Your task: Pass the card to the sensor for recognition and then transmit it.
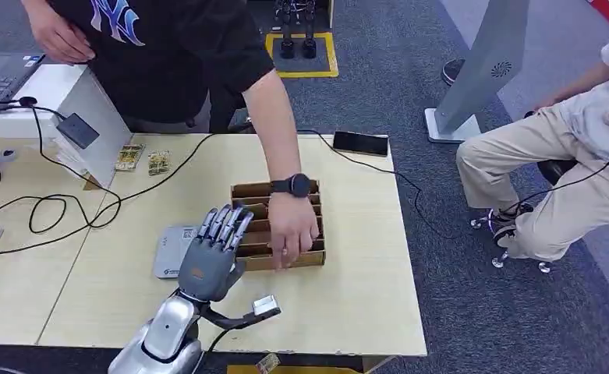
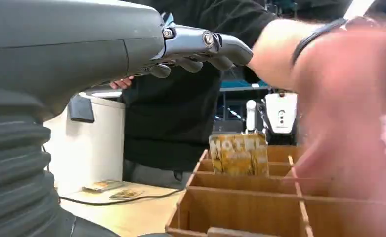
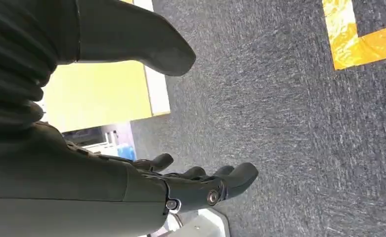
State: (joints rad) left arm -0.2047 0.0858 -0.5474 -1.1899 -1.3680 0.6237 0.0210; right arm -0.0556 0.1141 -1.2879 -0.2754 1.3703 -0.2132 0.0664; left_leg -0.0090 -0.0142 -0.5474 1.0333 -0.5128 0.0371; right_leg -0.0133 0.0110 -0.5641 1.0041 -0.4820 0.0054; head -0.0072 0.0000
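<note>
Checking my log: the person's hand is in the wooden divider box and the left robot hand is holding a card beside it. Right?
Not quite. The left robot hand holds nothing, its fingers extended, as the head view shows. The person's hand is indeed in the wooden divider box.

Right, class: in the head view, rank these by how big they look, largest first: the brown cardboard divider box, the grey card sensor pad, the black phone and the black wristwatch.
1. Brown cardboard divider box
2. Grey card sensor pad, partly hidden by the robot's left hand
3. Black phone
4. Black wristwatch
</note>
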